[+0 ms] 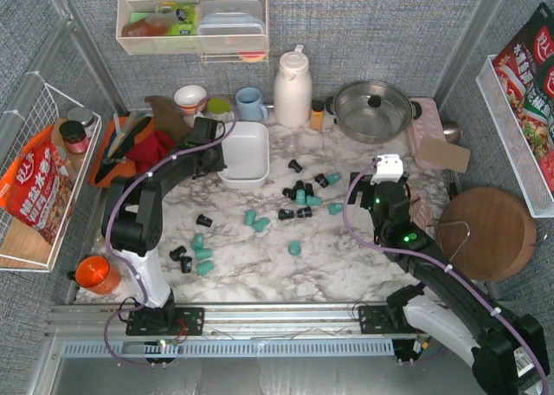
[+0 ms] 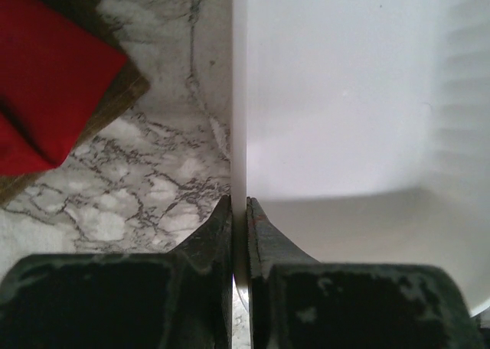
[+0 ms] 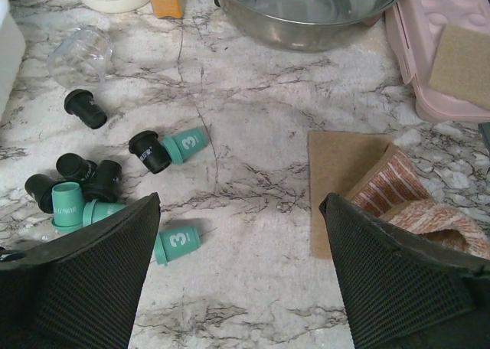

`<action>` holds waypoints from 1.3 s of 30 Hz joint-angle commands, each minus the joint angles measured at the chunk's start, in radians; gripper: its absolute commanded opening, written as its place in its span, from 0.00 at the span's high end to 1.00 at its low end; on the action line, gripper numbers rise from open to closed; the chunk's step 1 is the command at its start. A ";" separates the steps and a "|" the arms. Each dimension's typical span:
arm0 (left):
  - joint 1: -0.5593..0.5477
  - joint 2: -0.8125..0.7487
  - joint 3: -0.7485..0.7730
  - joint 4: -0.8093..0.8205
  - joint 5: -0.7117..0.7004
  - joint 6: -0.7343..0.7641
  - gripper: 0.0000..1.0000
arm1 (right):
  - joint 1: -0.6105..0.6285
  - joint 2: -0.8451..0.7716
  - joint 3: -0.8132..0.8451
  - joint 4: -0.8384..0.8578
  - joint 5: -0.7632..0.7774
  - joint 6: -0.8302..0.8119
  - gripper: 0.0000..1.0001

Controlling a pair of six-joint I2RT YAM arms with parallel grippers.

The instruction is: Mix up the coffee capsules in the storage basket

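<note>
Left jaws seemingly clamp storage basket (image 2: 337,119) wall | right jaws spread near capsules (image 3: 186,142)

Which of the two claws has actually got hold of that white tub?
The left claw: its fingers pinch the white tub by its side wall. The right claw hangs wide open beside the scattered pods, holding nothing.

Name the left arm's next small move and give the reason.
Probably let go of the white plastic rectangular tub near the teal and black coffee capsules: the left pincer pinches its side wall, the tub looks empty, and the capsules lie scattered on the marble table.
</note>
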 commanded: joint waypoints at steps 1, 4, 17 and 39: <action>0.019 -0.023 -0.035 0.023 -0.018 -0.086 0.87 | 0.002 -0.001 0.011 0.000 0.000 0.009 0.08; 0.025 -0.027 -0.062 0.035 -0.015 -0.113 0.86 | 0.001 -0.002 0.011 -0.001 -0.002 0.010 0.08; 0.027 -0.029 -0.044 0.026 -0.040 -0.046 0.60 | -0.001 0.019 0.021 -0.011 -0.012 0.010 0.08; 0.027 -0.528 -0.058 -0.163 -0.081 0.063 0.01 | 0.054 0.152 0.104 -0.114 -0.130 0.088 0.17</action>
